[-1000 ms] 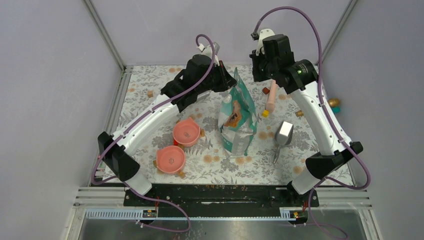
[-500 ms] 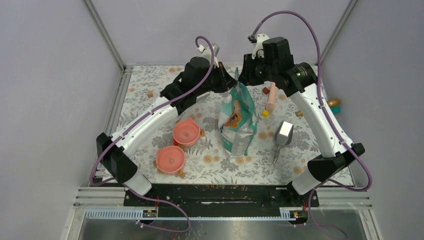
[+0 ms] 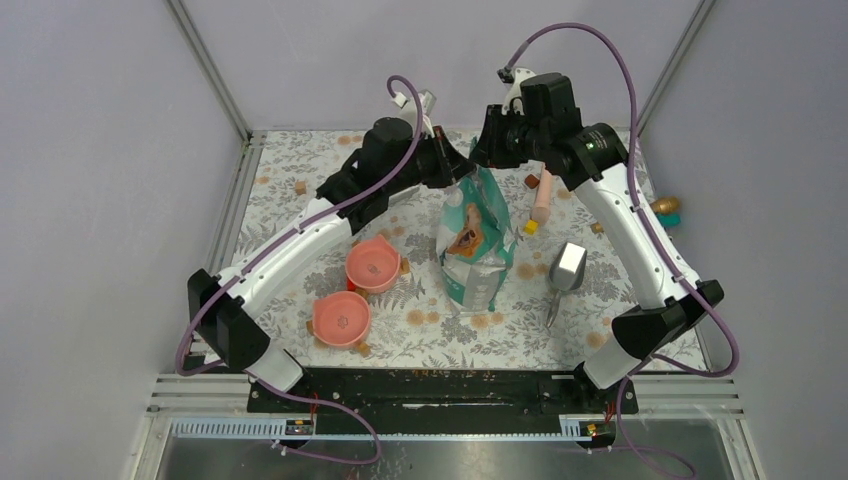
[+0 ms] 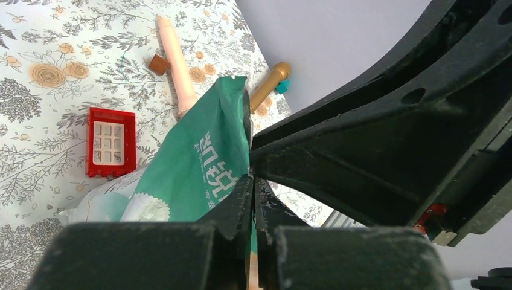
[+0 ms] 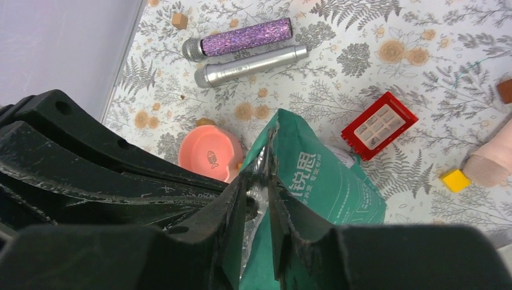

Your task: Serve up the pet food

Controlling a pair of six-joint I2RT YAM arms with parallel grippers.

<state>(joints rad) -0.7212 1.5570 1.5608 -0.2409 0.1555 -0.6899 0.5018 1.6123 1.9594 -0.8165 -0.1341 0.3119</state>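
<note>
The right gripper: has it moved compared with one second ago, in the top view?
Yes. The right gripper has moved left, from above the pink stick to the top edge of the pouch.

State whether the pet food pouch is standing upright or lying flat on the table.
Upright: the pouch stands on its base, its top edge pinched by the left gripper and right gripper.

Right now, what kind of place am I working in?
Likely a lab test cell, not a home: plain grey walls, a floral-covered table, and staged props such as the pet food pouch and pink bowls.

Both hands crowding the pouch [image 3: 478,240] top; open cloth [image 3: 420,335] before the bowls [image 3: 372,264].
</note>
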